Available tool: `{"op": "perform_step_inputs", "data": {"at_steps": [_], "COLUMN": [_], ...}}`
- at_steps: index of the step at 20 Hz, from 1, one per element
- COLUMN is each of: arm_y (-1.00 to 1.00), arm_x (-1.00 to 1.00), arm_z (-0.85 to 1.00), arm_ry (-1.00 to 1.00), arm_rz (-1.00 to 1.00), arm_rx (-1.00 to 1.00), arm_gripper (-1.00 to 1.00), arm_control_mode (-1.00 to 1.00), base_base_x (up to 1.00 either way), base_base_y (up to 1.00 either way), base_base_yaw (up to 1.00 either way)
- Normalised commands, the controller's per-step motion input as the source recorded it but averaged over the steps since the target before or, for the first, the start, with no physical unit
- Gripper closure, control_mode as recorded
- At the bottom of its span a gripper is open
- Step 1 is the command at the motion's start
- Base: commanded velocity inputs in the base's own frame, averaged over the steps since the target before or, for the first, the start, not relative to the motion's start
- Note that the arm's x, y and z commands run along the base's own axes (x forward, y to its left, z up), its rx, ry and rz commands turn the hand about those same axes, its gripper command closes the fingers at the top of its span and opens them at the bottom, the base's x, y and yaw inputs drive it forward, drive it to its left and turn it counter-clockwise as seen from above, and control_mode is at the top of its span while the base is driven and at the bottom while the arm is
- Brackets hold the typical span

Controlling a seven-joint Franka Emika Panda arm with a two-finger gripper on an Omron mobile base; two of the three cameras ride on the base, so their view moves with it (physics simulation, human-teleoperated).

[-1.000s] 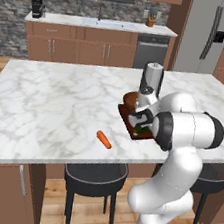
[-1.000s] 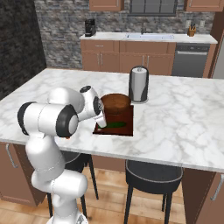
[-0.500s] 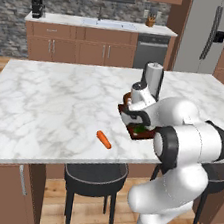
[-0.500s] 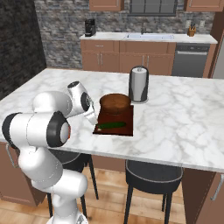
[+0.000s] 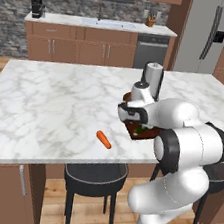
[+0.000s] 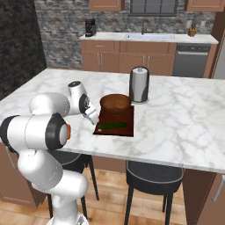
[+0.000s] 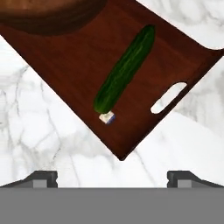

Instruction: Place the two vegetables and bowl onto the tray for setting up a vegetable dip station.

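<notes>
Tray (image 6: 119, 127) near island front edge, carrying bowl (image 6: 115, 103) at far end and cucumber (image 6: 110, 126) along near edge. Gripper (image 6: 93, 117) spread, empty, just off tray's corner. Carrot (image 5: 103, 139) apart, by counter's front edge.

1. The tray (image 7: 74, 65), centre of the hand view, is dark reddish wood, smooth with a faint sheen.
2. The cucumber (image 7: 124, 70) has bumpy, slightly glossy green skin.
3. The bowl (image 7: 48, 15), upper left, is brown wood with grain lines.
4. The counter (image 7: 39, 131) is polished white marble, grey-veined.
5. The carrot (image 5: 103, 139) looks smooth, matt orange.
</notes>
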Motion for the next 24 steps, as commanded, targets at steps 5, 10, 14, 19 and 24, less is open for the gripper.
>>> {"op": "perform_step_inputs", "data": {"at_steps": [5,10,14,19,24], "arm_y": [0.33,0.54,0.57,0.29,0.11], "arm_x": [0.0,-0.08,-0.08,-0.27,-0.42], "arm_z": [0.0,-0.05,-0.14,-0.28,-0.36], "arm_ry": [0.19,0.11,0.06,0.05,0.02], "arm_rz": [0.43,0.34,0.28,0.09,0.0], "arm_rx": [0.0,0.0,0.0,0.0,0.0], "arm_gripper": [-1.0,-1.0,-1.0,-1.0,-1.0], "arm_control_mode": [-1.0,-1.0,-1.0,-1.0,-1.0], "base_base_x": [0.0,0.0,0.0,0.0,0.0], "base_base_y": [0.0,0.0,0.0,0.0,0.0], "base_base_yaw": [0.0,0.0,0.0,0.0,0.0]}}
